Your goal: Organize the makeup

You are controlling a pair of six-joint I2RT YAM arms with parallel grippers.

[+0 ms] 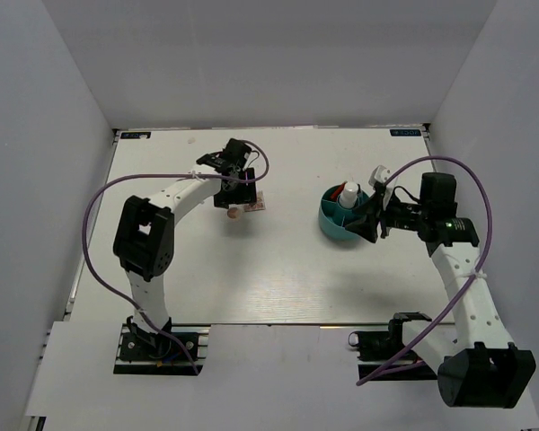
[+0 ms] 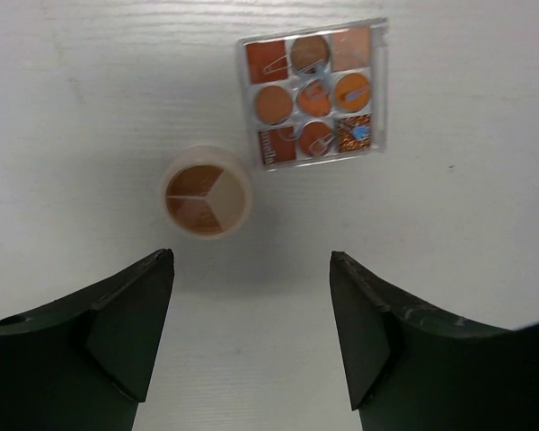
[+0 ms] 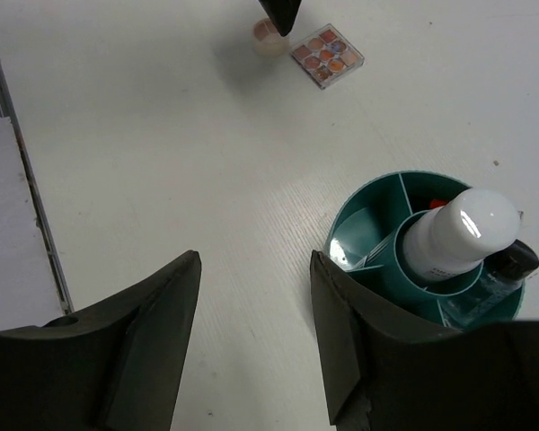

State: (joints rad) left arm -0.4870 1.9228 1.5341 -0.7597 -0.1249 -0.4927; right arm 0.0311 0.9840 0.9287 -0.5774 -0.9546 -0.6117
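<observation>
A round beige compact point(image 2: 205, 190) and a square pink-toned palette point(image 2: 313, 92) lie on the white table, side by side; both show small in the top view, compact point(image 1: 234, 213) and palette point(image 1: 254, 206). My left gripper point(image 2: 251, 256) is open and empty, hovering just above and short of the compact. The teal divided tub point(image 3: 368, 235) holds a white bottle point(image 3: 458, 232), a dark-capped bottle point(image 3: 512, 262) and a red-tipped item point(image 3: 438, 204). My right gripper point(image 3: 254, 256) is open and empty, just right of the tub.
The tub point(image 1: 332, 226) stands right of centre on the table. The table's left edge with a metal rail point(image 3: 9, 135) shows in the right wrist view. Grey walls enclose the table on three sides.
</observation>
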